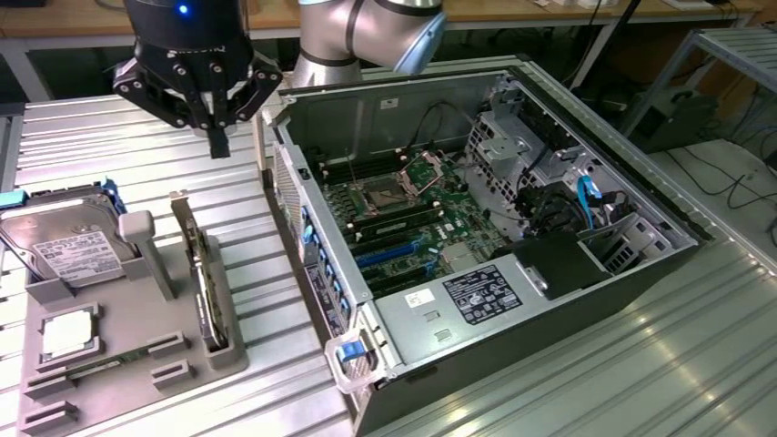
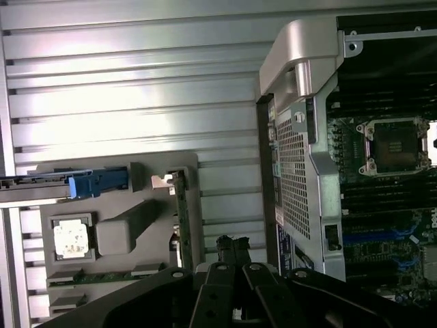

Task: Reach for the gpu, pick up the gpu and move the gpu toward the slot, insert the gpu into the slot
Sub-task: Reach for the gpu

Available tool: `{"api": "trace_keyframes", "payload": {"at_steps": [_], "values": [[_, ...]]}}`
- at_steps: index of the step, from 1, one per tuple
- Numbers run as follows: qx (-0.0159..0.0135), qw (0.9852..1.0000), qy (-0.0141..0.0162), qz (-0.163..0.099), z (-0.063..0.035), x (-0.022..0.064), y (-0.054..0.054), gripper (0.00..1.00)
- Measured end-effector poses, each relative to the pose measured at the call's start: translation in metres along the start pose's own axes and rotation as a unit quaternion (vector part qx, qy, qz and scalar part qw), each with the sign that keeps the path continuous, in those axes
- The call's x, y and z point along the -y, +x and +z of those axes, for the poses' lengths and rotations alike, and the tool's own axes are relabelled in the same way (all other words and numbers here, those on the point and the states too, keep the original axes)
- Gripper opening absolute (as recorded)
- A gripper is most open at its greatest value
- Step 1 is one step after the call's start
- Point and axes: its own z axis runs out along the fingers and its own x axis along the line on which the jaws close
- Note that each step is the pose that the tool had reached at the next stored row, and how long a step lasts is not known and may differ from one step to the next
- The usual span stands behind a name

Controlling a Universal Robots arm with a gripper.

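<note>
The gpu stands on edge in a grey holder, a thin dark card with its silver bracket at the far end. My gripper hangs above the table beyond the card, beside the case's corner, shut and holding nothing. In the wrist view the card is a thin green edge with its bracket, to the left of my closed fingertips. The blue slot lies on the green motherboard inside the open case, and its blue strip is also in the wrist view.
The holder also carries a silver hard drive and a square processor chip. The open computer case lies on the ribbed metal table, its perforated wall between the holder and the motherboard. A processor socket sits near the slot.
</note>
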Motion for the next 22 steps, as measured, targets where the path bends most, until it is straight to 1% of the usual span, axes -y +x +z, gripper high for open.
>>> {"api": "trace_keyframes", "payload": {"at_steps": [22], "values": [[-0.0007, 1.0000, 0.0001, 0.000, -0.0004, 0.0024, 0.029, 0.11]]}}
